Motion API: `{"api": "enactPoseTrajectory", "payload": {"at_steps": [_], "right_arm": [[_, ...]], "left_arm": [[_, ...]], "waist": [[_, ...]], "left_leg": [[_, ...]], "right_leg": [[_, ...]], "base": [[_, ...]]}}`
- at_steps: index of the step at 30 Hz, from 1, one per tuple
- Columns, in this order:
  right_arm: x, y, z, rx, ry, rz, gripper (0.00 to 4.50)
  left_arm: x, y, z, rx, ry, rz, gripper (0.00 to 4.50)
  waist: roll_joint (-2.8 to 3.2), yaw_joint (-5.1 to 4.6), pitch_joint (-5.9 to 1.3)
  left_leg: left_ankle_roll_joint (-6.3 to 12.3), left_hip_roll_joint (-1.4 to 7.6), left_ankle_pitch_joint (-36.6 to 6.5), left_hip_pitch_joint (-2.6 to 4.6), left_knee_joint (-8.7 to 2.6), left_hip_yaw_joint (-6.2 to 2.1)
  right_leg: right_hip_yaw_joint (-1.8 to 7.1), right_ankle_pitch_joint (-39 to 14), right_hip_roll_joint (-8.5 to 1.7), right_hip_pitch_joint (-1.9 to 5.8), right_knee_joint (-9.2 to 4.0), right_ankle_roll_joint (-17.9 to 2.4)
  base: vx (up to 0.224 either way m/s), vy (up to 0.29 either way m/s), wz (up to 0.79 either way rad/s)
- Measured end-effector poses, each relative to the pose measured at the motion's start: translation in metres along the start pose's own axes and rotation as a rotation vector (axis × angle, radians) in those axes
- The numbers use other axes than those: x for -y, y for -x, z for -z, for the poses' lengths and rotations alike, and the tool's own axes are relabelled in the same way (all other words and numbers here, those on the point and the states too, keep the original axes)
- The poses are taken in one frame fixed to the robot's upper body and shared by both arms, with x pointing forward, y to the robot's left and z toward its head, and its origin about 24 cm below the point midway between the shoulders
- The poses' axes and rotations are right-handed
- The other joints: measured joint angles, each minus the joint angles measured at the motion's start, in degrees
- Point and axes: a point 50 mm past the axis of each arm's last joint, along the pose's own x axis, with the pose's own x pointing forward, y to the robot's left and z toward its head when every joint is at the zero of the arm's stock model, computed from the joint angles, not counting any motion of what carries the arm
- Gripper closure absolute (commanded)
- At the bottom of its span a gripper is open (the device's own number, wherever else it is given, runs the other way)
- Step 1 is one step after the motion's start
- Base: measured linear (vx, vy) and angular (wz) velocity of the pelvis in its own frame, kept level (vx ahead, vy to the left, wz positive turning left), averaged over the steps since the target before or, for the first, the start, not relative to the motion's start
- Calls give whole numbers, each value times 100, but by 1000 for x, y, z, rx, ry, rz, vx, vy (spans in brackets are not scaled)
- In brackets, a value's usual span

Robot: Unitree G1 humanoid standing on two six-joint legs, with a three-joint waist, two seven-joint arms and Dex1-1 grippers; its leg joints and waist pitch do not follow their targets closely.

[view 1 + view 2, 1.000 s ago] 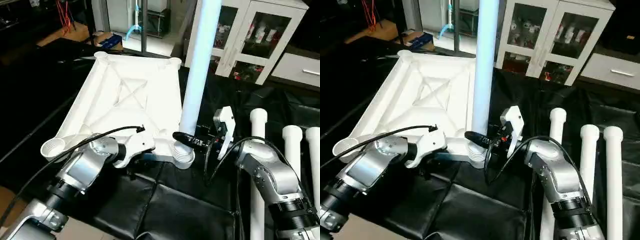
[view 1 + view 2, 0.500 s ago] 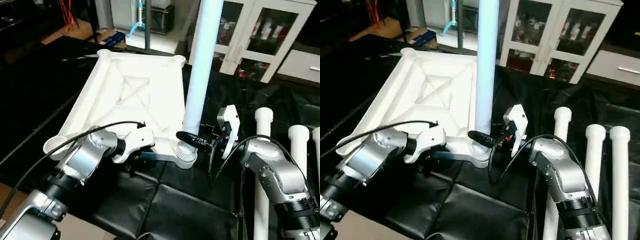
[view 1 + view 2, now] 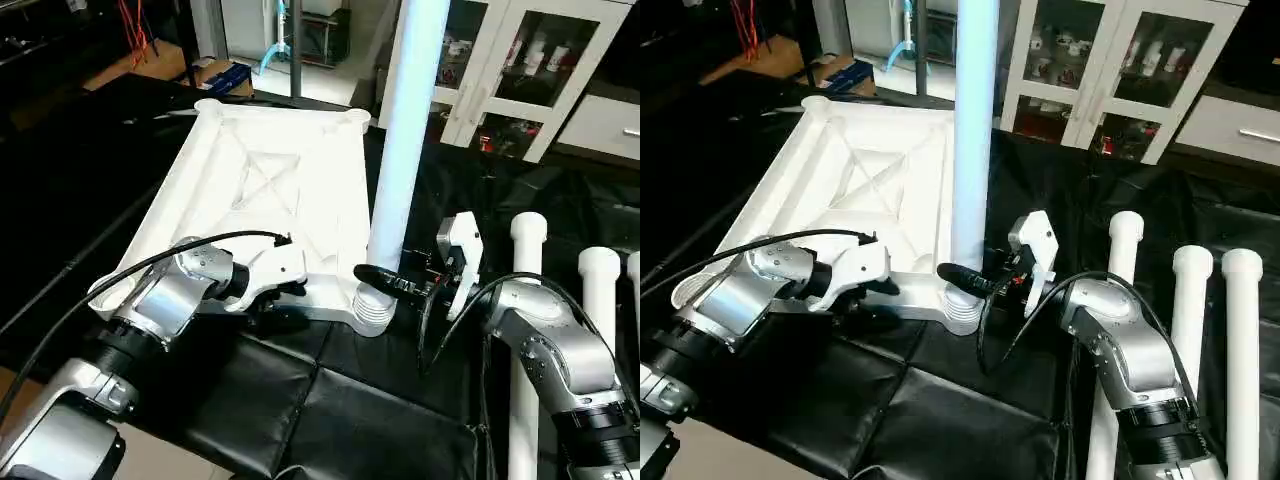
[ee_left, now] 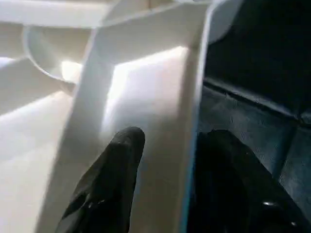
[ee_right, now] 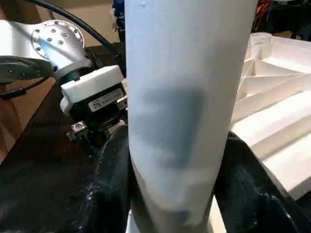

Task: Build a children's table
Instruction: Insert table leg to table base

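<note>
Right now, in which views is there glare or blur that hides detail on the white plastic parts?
Left wrist view: a bright glare patch washes out the ribbed underside of the white plastic tabletop, and everything close is soft. Right wrist view: the upright white tube leg is very near and blurred, with a grey shadow across it. Left eye view: the leg's upper part is overexposed.

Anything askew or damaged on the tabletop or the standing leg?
Nothing stands out. The tabletop lies underside up, undamaged, and the leg stands about upright in its near corner socket, the right hand closed around it. Three spare legs lie side by side.
</note>
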Motion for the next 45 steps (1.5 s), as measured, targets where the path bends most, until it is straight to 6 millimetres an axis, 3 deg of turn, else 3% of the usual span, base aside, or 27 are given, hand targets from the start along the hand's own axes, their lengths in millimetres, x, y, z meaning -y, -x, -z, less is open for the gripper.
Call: {"api": "enactPoseTrajectory", "payload": {"at_steps": [3, 8, 29, 39, 45], "right_arm": [[0, 0, 1, -1, -2, 1, 265], [0, 1, 1, -2, -1, 5, 265], [0, 0, -4, 5, 13, 5, 265], [11, -3, -11, 66, -28, 65, 265], [16, -8, -32, 162, -61, 46, 265]], "left_arm": [[0, 0, 2, -20, -6, 32, 211], [-1, 0, 4, -22, -1, 46, 249], [-1, -2, 4, 18, 10, 70, 441], [18, 0, 9, 51, 15, 124, 447], [24, 6, 11, 48, 19, 149, 447]], "waist": [[7, 0, -3], [29, 0, -11], [42, -7, -19], [85, -23, -44], [77, 1, -41]], "left_leg": [[0, 0, 0, 1, 0, 1], [0, 0, 0, 5, 0, 2], [2, 1, -1, 11, 0, 14], [0, 20, 1, 32, -16, 46], [-3, 30, 5, 30, -16, 63]], "right_leg": [[0, 0, 0, 0, 1, 0], [1, 0, 0, 1, 2, 0], [6, -2, -1, 4, 3, -4], [9, -12, 3, 3, 11, -19], [7, -12, 2, 1, 14, -19]], "base": [[0, 0, 0], [0, 0, 0], [0, 0, 0], [0, 0, 0], [0, 0, 0]]}}
